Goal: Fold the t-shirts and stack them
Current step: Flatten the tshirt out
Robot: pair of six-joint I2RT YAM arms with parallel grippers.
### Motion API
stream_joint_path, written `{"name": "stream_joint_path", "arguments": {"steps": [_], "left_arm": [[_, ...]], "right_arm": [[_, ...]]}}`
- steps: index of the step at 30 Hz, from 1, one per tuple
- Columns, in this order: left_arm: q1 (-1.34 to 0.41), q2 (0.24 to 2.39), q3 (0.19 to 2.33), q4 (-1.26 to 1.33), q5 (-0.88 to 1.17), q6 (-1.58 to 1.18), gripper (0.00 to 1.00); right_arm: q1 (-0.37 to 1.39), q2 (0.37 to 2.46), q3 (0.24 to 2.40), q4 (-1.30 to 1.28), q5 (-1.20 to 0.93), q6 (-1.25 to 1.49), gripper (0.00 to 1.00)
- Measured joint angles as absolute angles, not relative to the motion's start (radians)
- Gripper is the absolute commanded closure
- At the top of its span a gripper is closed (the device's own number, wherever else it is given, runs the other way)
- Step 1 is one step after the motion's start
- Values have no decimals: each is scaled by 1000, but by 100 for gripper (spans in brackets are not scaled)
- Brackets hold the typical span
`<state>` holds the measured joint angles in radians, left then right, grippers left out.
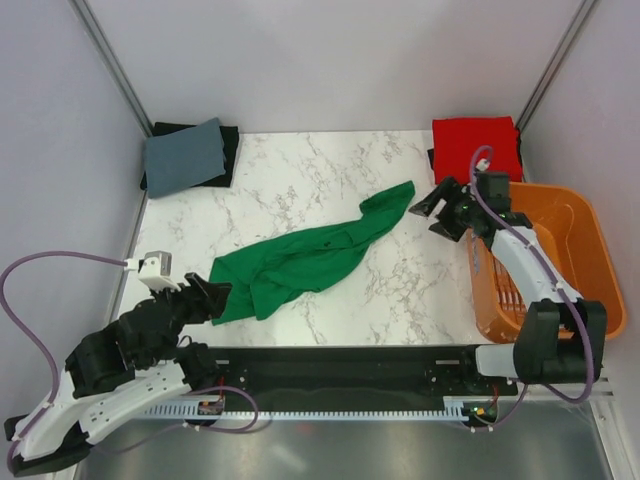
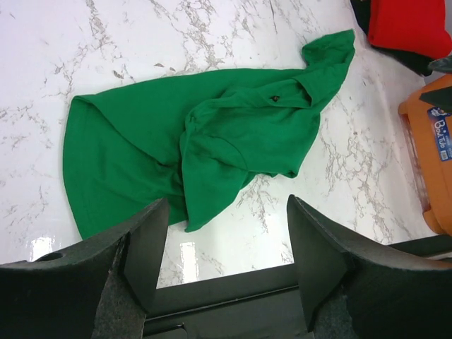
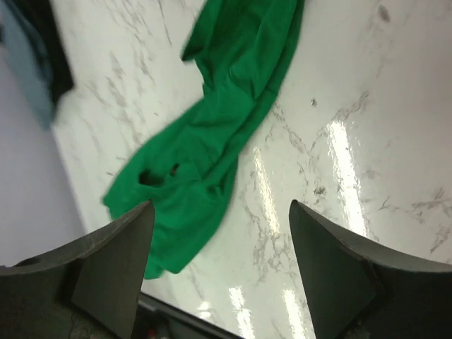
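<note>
- A bright green soft cloth t-shirt (image 1: 305,255) lies unfolded and crumpled in the middle of the white marble-patterned worktop (image 1: 300,170). It stretches in a long slant from the near left towards the far right.
- Its wide end, with the hem, is at the near left. It narrows to a twisted tip at the far right.
- A bright red cloth t-shirt (image 1: 475,147) sits folded into a neat square in the far right corner of the worktop. It rests on a dark cloth whose edge shows beneath it, well apart from the green one.
- The left hand (image 1: 222,300) is raised, just beside the near-left edge of the green t-shirt. Its two black fingers (image 2: 145,240) are spread wide and released, with nothing between them.
- The right hand (image 1: 430,215) hangs just beside the far-right tip of the green t-shirt. It is also released, its fingers (image 3: 332,261) parted and grasping nothing.
- An orange slatted plastic basket (image 1: 592,262) stands at the right edge of the worktop, near the red t-shirt and beside the right arm.
- In the far left corner, a folded grey-blue cloth (image 1: 185,156) lies on top of a black cloth (image 1: 230,140).
</note>
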<state>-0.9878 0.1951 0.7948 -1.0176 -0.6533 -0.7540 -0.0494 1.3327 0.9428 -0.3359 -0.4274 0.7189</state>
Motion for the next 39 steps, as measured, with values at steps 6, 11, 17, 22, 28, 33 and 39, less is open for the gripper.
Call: {"name": "stream_joint_path", "arguments": {"steps": [6, 11, 17, 22, 28, 33, 39], "left_arm": [[-971, 202, 795, -1018, -654, -754, 26], [-955, 202, 795, -1018, -654, -754, 26], [-929, 185, 795, -1021, -656, -758, 28], [-913, 153, 795, -1028, -665, -768, 29], [-907, 132, 795, -1040, -678, -773, 29], [-898, 115, 796, -1043, -713, -773, 29], [-898, 115, 796, -1053, -705, -774, 29]], "right_arm": [[511, 1379, 1145, -473, -195, 683, 15], [886, 1475, 1287, -473, -31, 714, 18], [1171, 1784, 1421, -488, 94, 762, 25], [1276, 2064, 1629, -575, 157, 776, 29], [1300, 2223, 1835, -691, 239, 789, 31], [1302, 2302, 1953, -795, 338, 791, 37], [1306, 2358, 1974, -834, 398, 795, 63]]}}
